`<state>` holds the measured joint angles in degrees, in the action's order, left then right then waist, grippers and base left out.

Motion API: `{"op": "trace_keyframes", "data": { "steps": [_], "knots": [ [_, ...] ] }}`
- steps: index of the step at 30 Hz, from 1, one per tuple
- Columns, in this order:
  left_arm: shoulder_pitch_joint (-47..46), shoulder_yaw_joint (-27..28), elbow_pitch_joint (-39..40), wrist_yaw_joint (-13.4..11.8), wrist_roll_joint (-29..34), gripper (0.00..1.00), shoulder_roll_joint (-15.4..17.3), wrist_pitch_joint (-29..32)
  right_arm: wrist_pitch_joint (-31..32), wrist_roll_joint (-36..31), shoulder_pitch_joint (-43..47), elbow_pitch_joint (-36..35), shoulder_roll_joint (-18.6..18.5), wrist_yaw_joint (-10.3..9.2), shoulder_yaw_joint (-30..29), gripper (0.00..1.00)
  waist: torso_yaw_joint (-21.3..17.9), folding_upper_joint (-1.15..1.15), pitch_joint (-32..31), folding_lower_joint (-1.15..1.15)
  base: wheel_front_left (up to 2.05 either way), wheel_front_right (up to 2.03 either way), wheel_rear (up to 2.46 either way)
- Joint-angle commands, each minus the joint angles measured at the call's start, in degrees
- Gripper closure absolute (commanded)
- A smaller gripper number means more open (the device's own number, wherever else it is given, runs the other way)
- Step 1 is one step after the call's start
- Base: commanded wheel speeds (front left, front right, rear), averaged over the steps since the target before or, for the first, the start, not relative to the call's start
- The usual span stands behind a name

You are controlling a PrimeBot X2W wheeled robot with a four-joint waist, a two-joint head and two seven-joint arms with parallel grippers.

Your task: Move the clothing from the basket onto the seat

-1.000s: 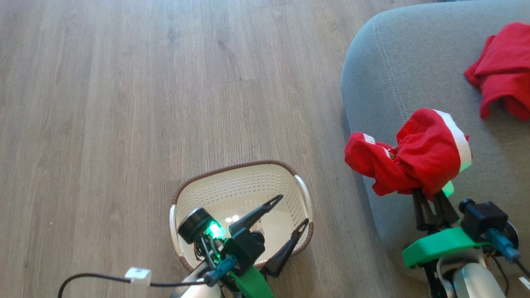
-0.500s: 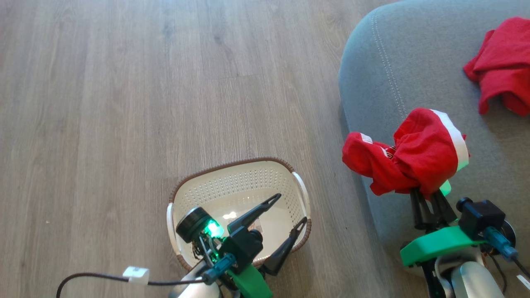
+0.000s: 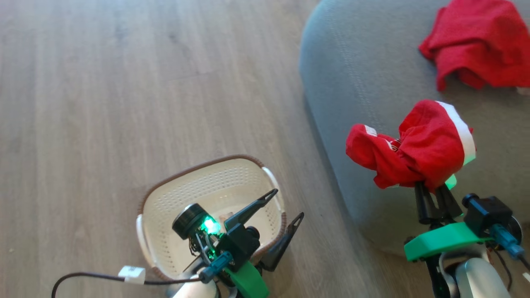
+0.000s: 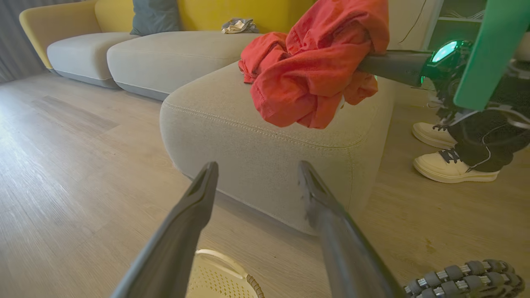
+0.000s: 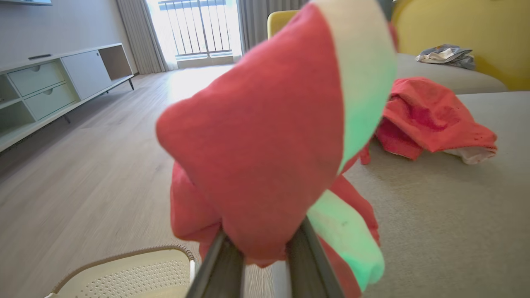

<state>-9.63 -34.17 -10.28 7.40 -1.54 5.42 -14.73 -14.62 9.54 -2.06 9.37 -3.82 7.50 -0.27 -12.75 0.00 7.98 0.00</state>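
The striped garment (image 3: 418,149), red with a white band, is off the floor and out of the basket. It hangs bunched above the near part of the seat (image 3: 364,82), close to its rounded corner. The right arm's fingers (image 3: 422,205) are clamped on its lower fold, so it counts as carried but not yet delivered. From the left wrist view its lowest fold hangs close over the cushion top, and whether it brushes the fabric I cannot tell.

The plain red garment (image 3: 476,41) already lies crumpled on the seat, further in and well apart from the held one. That half of the job looks done.

The basket (image 3: 207,186) sits on the wooden floor (image 3: 124,82) beside the seat. Nothing red shows inside it, though the left arm covers part of its bottom. Judging by this, no clothing is left to fetch.

The left arm's fingers (image 3: 252,209) are spread wide and hold nothing, poised at the basket's right rim.

What remains, as I judge it, is to bring the striped garment fully over the cushion and release it there.
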Motion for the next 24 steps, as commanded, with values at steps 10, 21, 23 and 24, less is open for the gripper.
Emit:
{"op": "trace_keyframes", "data": {
  "steps": [10,21,23,24],
  "knots": [
    [-3.9,0.45,2.16,0.01,0.62,0.0,1.2,-0.27,-0.38,0.11,-1.3,-3.92,0.65,-0.01,-1.4,1.0,-10.0,0.0,3.08,0.0,0.0,0.0,0.0],
    [-5.62,-1.93,2.23,0.06,1.04,0.0,3.23,-0.27,-0.38,3.56,-0.17,-5.46,0.92,-0.01,-1.96,1.0,-17.95,0.0,6.59,0.0,0.0,0.0,0.0],
    [-6.4,-3.18,2.01,0.06,0.75,0.0,3.6,-0.27,-0.38,4.39,0.54,-6.15,0.92,-0.01,-2.98,1.0,-18.29,0.0,7.22,0.0,0.0,0.0,0.0],
    [-6.84,-3.9,1.84,0.07,0.51,0.0,3.85,-0.27,-0.38,4.81,0.88,-6.49,0.93,-0.01,-3.53,1.0,-18.44,0.0,7.53,0.0,0.0,0.0,0.0]
  ]
}}
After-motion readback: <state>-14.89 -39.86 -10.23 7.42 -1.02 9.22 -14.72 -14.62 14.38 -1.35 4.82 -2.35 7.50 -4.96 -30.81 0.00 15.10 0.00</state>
